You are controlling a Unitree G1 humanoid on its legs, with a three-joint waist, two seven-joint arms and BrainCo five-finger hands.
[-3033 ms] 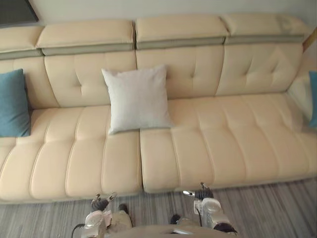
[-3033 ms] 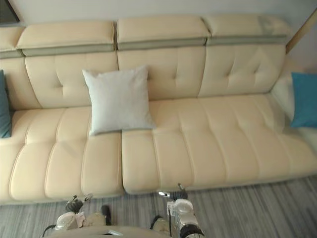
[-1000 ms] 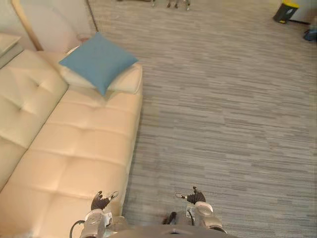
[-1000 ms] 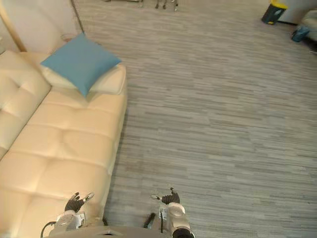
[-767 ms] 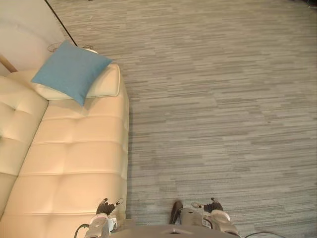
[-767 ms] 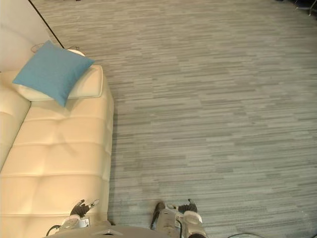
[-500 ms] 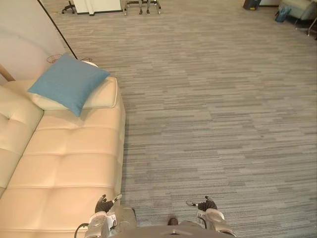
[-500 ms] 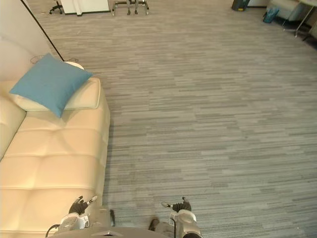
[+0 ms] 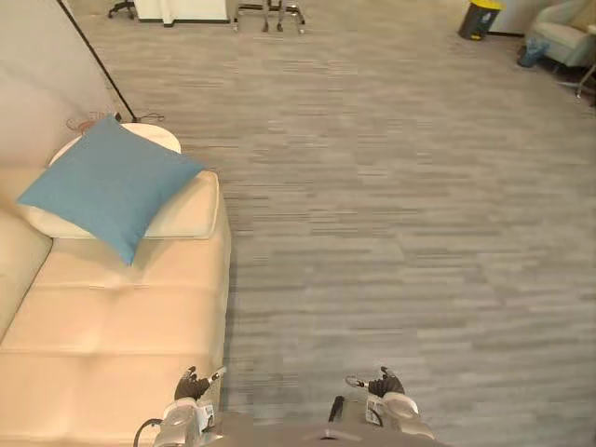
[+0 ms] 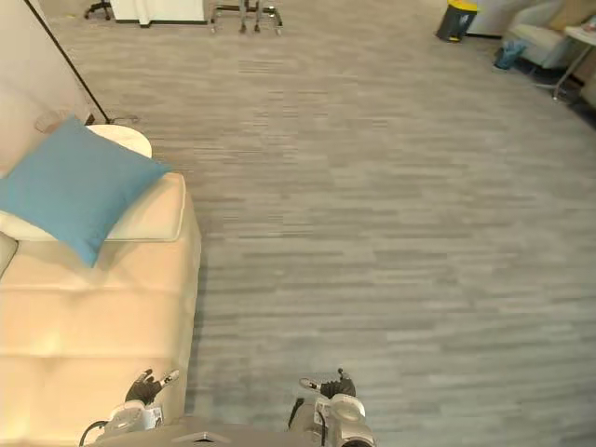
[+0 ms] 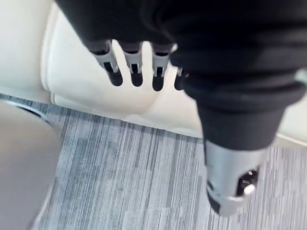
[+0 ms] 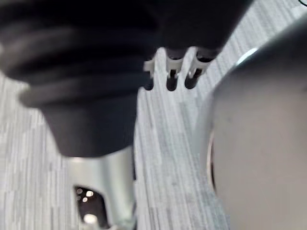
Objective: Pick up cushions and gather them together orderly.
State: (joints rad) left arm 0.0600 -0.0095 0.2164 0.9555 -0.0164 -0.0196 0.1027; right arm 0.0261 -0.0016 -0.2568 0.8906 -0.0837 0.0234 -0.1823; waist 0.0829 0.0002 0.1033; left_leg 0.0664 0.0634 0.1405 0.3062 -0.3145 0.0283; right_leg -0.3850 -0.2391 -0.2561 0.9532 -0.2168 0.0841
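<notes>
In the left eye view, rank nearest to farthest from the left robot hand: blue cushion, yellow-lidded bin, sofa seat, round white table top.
1. sofa seat, right beside the left robot hand, to its left.
2. blue cushion, ahead-left at the sofa's end.
3. round white table top, just behind the cushion.
4. yellow-lidded bin, far ahead, right.

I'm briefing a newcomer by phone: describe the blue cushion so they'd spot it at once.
On the robot's left stands a cream sofa beside grey floor. At its far end a cushion rests tilted on the padded armrest. It alone is blue amid the cream.
</notes>
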